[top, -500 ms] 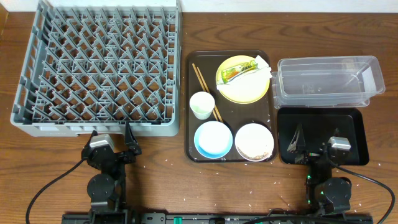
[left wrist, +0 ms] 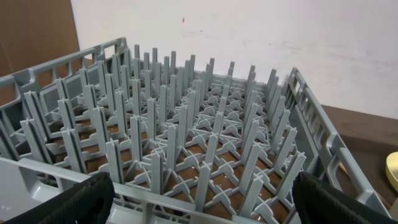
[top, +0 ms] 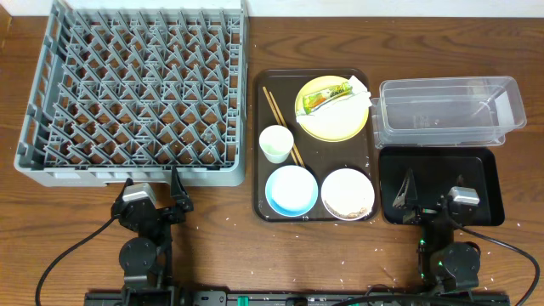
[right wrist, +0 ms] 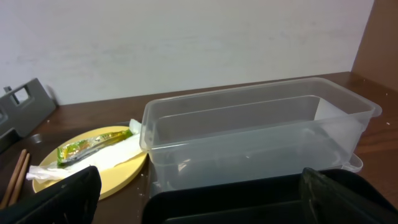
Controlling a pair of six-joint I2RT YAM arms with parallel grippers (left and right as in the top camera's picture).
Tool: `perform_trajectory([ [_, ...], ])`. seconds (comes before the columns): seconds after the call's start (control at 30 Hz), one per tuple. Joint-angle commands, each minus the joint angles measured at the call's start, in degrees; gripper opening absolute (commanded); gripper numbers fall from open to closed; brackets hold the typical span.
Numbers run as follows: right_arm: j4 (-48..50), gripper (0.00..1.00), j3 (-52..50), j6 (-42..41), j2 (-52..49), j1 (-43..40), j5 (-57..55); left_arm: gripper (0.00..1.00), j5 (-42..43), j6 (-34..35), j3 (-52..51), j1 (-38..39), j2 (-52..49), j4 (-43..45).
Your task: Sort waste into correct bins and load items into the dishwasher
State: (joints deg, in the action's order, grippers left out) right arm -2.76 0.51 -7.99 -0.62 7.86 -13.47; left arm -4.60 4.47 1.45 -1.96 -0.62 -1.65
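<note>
The grey dish rack (top: 136,93) fills the left of the table. The yellow plate (top: 333,109) holds the green-and-yellow wrapper (top: 323,98) and crumpled white paper (top: 357,85). Chopsticks (top: 282,127), the white cup (top: 276,143), blue bowl (top: 291,189) and white bowl (top: 348,194) with rice lie on the brown serving tray. The clear tub (top: 446,110) and black tray (top: 476,170) stand right. My left gripper (top: 154,189) is open and empty before the rack (left wrist: 186,155). My right gripper (top: 423,197) is open and empty over the black tray (right wrist: 249,199), facing the tub (right wrist: 249,137), plate (right wrist: 106,165) and wrapper (right wrist: 93,148).
The dark brown serving tray (top: 263,170) sits between rack and bins. Loose white rice grains (top: 229,223) are scattered on the wooden table along the front. A wall stands behind the table in both wrist views.
</note>
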Motion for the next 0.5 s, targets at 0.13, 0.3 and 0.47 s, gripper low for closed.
perform_trajectory([
  [0.13, -0.1, 0.99, -0.2, 0.5, 0.3, 0.6, 0.0, 0.92, -0.1, -0.1, -1.2, -0.3, 0.3, -2.1],
  [0.3, -0.1, 0.99, -0.2, 0.6, 0.3, 0.6, 0.0, 0.92, -0.1, -0.1, -1.2, -0.3, 0.3, -2.1],
  [0.47, -0.1, 0.99, -0.2, 0.6, 0.3, 0.6, 0.0, 0.92, -0.1, -0.1, -1.2, -0.3, 0.3, -2.1],
])
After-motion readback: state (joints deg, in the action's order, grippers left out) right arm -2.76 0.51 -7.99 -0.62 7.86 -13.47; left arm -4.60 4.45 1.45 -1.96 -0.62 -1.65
